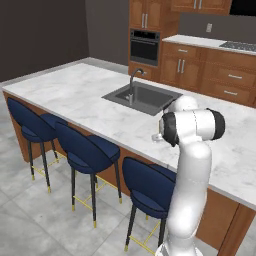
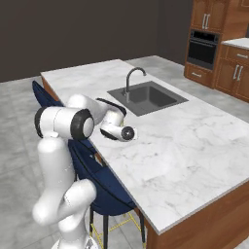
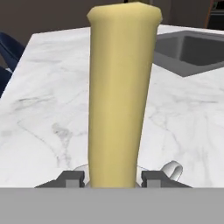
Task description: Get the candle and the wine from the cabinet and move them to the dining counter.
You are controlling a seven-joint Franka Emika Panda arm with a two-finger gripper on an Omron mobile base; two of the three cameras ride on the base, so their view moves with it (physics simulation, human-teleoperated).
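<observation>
**Over the dining counter: candle in the pincer**

At the centre of the hand view, the candle (image 3: 120, 96) is standing tall between the two dark fingertips (image 3: 72, 178), which are pressing its lower sides from left and right. The gripper (image 3: 113, 179) is clamped on the candle, jaws partly apart around its width. A bit of the pale dish base (image 3: 173, 169) is showing at lower right of the candle foot.

Behind it, the dining counter (image 3: 52, 109) is spreading across the frame, with the sink (image 3: 192, 50) at upper right. Whether the base is touching the marble, I cannot tell.

Handling, as judged: light, stiff, waxy and somewhat slippery, and likely to mark under a hard squeeze. The low hold near the base looks sensible, keeping it upright.

In the right base view, the arm's wrist is reaching over the counter edge at centre left.
</observation>
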